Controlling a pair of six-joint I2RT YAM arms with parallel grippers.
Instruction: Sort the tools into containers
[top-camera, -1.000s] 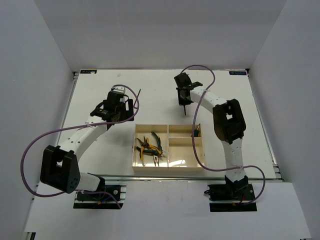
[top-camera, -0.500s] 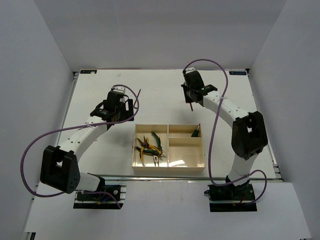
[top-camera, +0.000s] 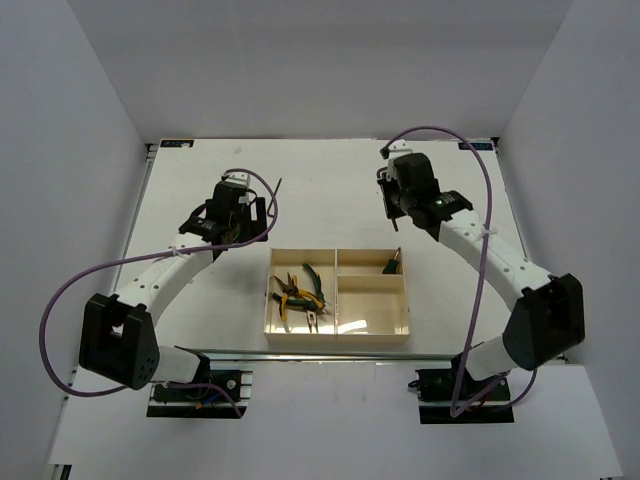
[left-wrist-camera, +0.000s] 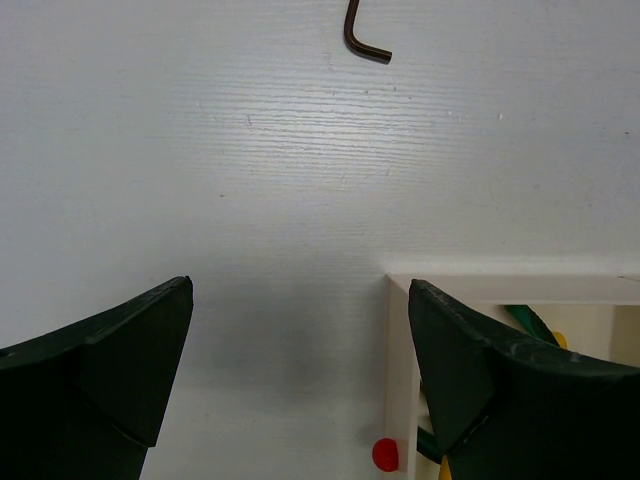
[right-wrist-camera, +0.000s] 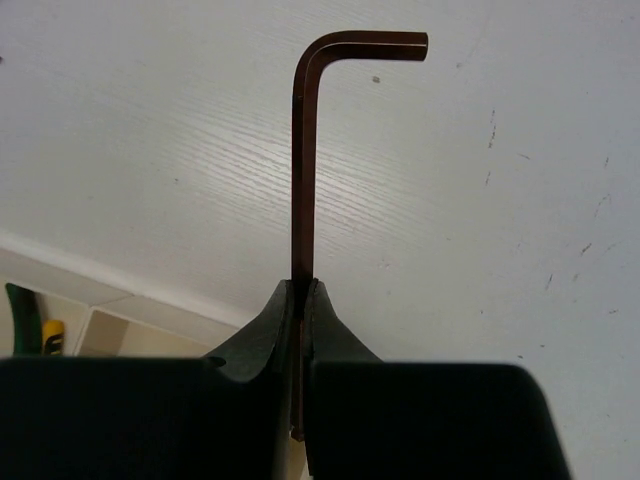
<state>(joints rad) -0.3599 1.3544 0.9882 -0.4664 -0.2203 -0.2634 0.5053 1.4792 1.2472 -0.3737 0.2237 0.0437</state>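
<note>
Well, the right gripper (right-wrist-camera: 303, 290) pinches the long leg of a thin, stiff, probably slippery hex key (right-wrist-camera: 304, 170) over the tabletop's (top-camera: 300, 190) far right part, while the left gripper (left-wrist-camera: 300, 300) gapes wide.

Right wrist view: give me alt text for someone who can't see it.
The right gripper pinches the long shaft of a dark L-shaped hex key, its short leg bent rightward, above the white table. A corner of the cream tray shows at lower left.
</note>
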